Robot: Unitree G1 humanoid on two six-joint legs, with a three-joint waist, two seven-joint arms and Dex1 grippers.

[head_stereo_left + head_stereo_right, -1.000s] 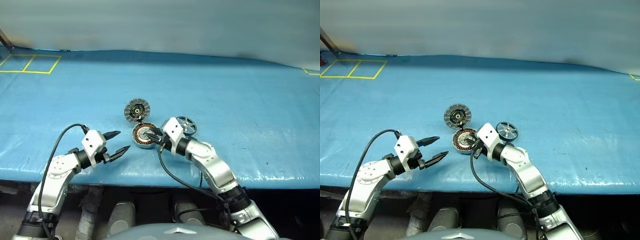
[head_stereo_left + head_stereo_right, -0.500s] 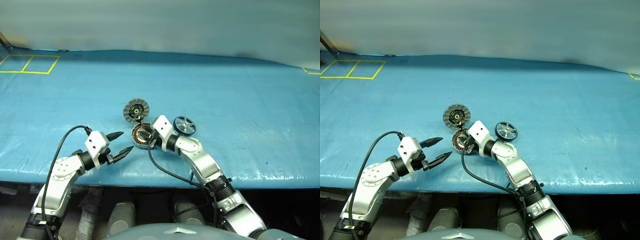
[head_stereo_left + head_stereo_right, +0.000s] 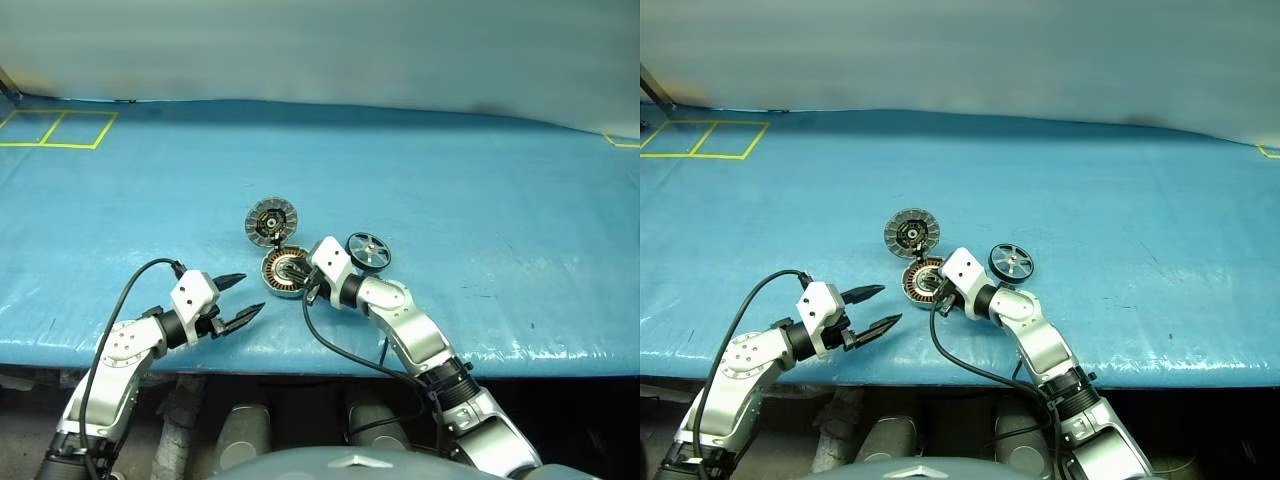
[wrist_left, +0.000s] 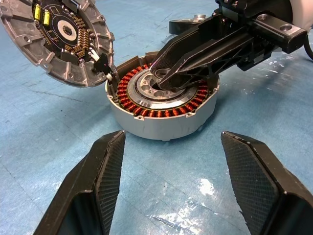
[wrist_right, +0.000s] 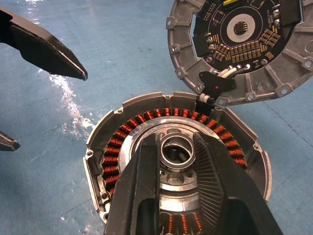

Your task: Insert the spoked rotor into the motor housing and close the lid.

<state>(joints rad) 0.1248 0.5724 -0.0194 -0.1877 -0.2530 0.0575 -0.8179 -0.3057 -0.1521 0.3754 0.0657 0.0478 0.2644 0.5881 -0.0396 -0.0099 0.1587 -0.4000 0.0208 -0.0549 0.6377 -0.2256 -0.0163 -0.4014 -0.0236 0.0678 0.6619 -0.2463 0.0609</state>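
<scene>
The motor housing [image 3: 280, 272], a silver cup with copper windings, sits on the blue table, and the lid [image 3: 272, 220] stands swung back from its far edge. To its right the spoked rotor [image 3: 368, 250] lies flat on the table. My right gripper [image 5: 177, 142] reaches over the housing [image 5: 110, 147] from the right. Its fingers [image 5: 142, 191] are closed on a small metal ring over the silver centre hub. My left gripper [image 3: 250, 292] hovers open just left of the housing and in front of it, with nothing in it. In the left wrist view the housing [image 4: 161, 120] faces its spread fingers [image 4: 98, 181].
The blue sheet-covered table [image 3: 480, 180] stretches wide behind and to both sides. Its front edge [image 3: 300, 345] runs just under both wrists. Yellow tape squares [image 3: 55, 128] mark the far left corner. A black cable [image 3: 330, 345] loops from my right wrist.
My right forearm has swung away from the rotor, which now shows whole. Its fingers stay at the housing. The left gripper has held its place, still open.
</scene>
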